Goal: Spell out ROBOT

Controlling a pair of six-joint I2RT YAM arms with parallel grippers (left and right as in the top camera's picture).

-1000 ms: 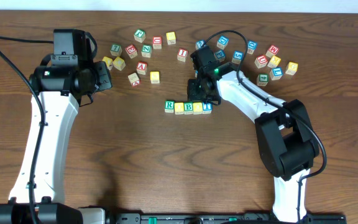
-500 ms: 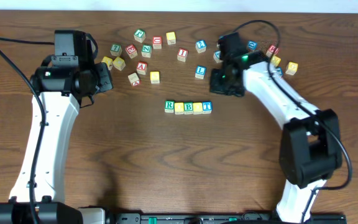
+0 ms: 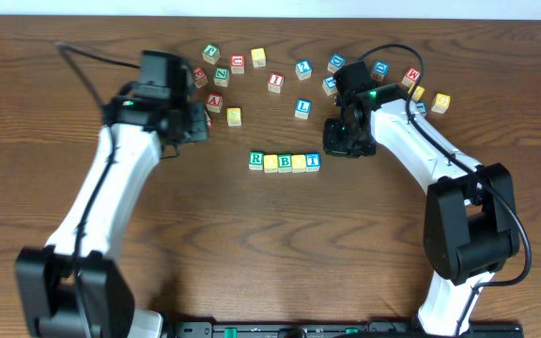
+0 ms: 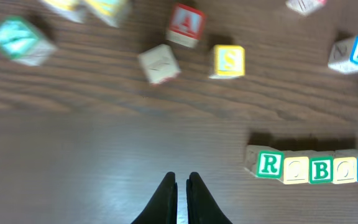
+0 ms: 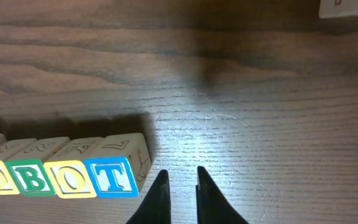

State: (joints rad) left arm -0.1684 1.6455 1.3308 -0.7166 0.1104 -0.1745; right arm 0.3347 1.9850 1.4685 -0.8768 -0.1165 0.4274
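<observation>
Five cubes stand in a row mid-table reading ROBOT: green R (image 3: 256,160) (image 4: 268,165), yellow O (image 3: 271,162), green B (image 3: 285,162) (image 5: 33,177), second yellow O (image 3: 299,162) (image 5: 72,178), blue T (image 3: 313,161) (image 5: 112,176). My right gripper (image 3: 341,145) (image 5: 179,173) hovers just right of the T, jaws a narrow gap apart, nothing between them. My left gripper (image 3: 198,127) (image 4: 180,180) is shut and empty over bare wood, up and to the left of the R.
Loose letter cubes lie scattered along the back: a red A cube (image 3: 215,99) (image 4: 185,23), a yellow S cube (image 3: 234,115) (image 4: 229,60), a blue L cube (image 3: 302,108) (image 4: 356,53), and several more at the back right (image 3: 411,94).
My right gripper lifted off the T end of the row, moved right and parted its jaws slightly. My left arm swung right toward the middle. The row stayed put.
</observation>
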